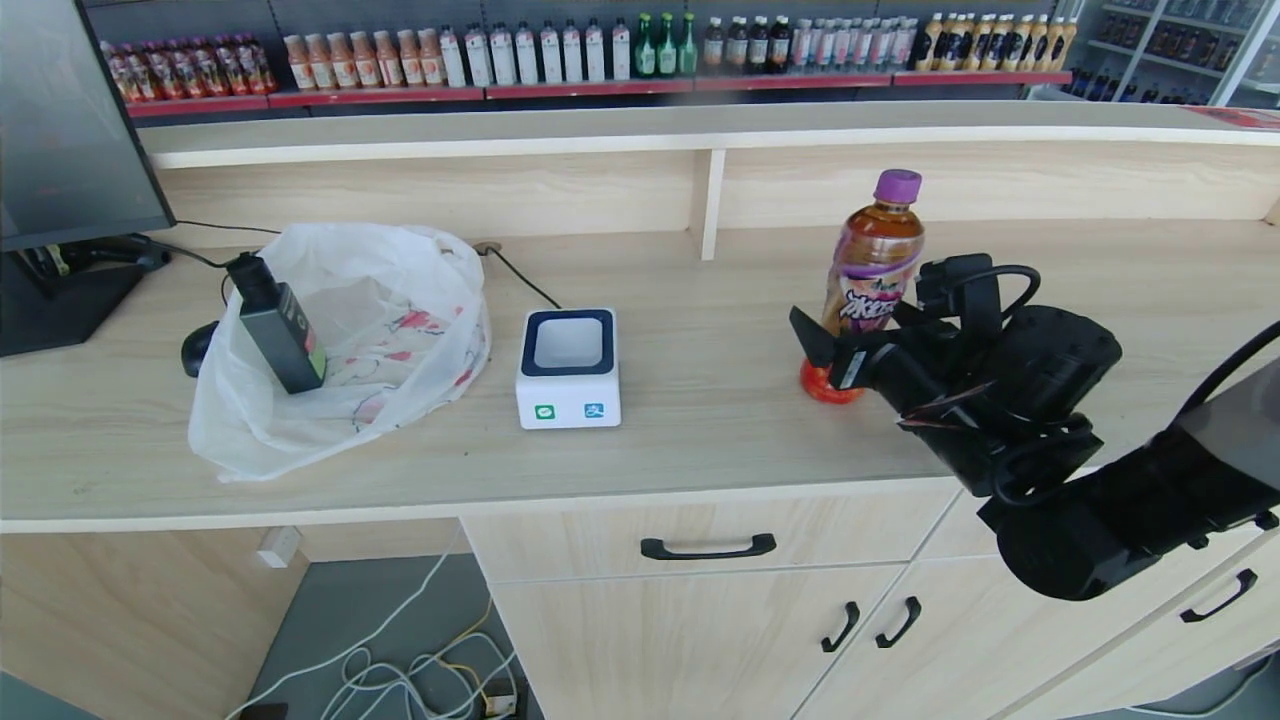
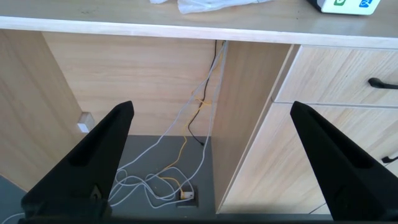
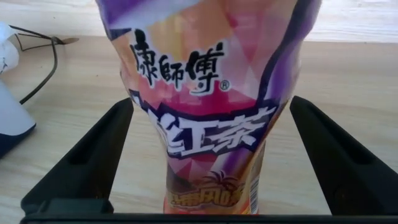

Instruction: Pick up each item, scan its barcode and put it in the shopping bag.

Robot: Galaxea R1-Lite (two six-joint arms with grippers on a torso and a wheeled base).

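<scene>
Bottle (image 1: 875, 265): upright, on the right of the counter (image 1: 700, 440).
Right gripper (image 3: 211, 168): spread wide, one finger each side of the bottle.
Your grip: centre it, close squarely on the body, then lift straight.
Left gripper (image 2: 211, 155): spread wide, off the front edge of the counter.

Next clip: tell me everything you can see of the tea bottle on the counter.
The tea bottle looks like clear plastic, with a purple cap, amber drink, a purple, pink and orange label and an orange-red base. It stands upright on the wooden counter, right of the scanner. The right gripper has its open jaws either side of it, no contact visible.
</scene>
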